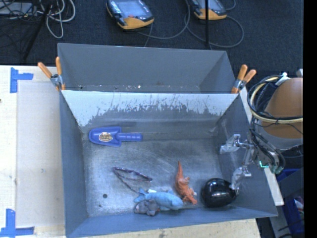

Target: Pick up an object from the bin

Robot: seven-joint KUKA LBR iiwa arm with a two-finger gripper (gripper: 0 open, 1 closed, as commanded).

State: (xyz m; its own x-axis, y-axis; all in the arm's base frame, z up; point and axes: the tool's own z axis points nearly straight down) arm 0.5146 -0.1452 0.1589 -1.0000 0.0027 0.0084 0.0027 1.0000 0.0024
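Note:
My gripper (234, 161) hangs at the right side of the bin, open, its two metal fingers spread wide with nothing between them. Its lower fingertip (237, 178) is just above and to the right of a shiny black rounded object (216, 193) lying in the bin's near right corner; whether they touch I cannot tell. To the left of the black object lies an orange toy dinosaur (184, 185).
A blue and grey plush toy (158, 201) lies by the near wall next to the dinosaur. A dark, thin see-through piece (131, 175) sits left of centre. A blue handled tool (113, 136) lies at the far left. The arm comes in over the right rim.

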